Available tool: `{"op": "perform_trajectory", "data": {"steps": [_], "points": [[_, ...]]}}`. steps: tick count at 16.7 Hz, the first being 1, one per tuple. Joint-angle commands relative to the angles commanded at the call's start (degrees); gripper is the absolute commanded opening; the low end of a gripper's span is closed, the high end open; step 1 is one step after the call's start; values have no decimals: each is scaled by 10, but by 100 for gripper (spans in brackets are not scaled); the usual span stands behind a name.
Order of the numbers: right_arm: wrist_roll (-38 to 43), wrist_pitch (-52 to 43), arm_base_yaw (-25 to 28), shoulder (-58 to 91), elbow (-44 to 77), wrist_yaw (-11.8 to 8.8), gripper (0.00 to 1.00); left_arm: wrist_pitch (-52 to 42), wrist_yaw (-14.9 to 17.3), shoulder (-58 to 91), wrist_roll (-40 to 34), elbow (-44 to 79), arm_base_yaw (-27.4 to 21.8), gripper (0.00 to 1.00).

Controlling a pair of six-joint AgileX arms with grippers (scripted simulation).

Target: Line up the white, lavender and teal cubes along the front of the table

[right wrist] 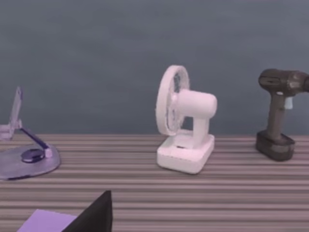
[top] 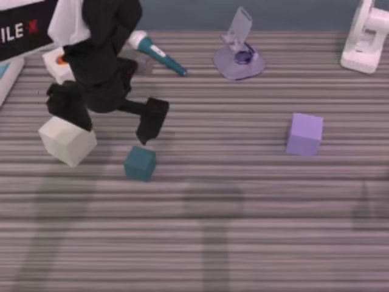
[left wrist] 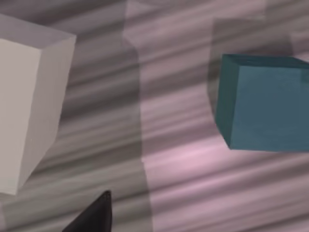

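Observation:
The off-white cube sits at the table's left, with the small dark teal cube just to its right. My left gripper hangs over the gap between them, open wide, one finger near each cube and holding nothing. In the left wrist view the white cube and teal cube flank bare striped table, and one fingertip shows. The lavender cube stands alone at the right. My right arm is outside the top view; its wrist view shows one dark finger beside a corner of the lavender cube.
Along the back stand a small white block with an orange dot, a teal-handled tool, a clear purple phone stand and a white fan. A dark drill stands right of the fan.

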Motion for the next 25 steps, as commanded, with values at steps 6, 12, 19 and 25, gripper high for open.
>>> {"op": "perform_trajectory", "data": {"steps": [6,12,19,25], "points": [[0,0,0,0,0,0,100,-44,0,92,-3,85,-19,100],[0,0,0,0,0,0,100,-33,0,95,-2,76,-17,100],[0,0,0,0,0,0,100,112,1,156,-2,-4,-18,100],[0,0,0,0,0,0,100,124,1,162,-2,-12,-18,92]]}}
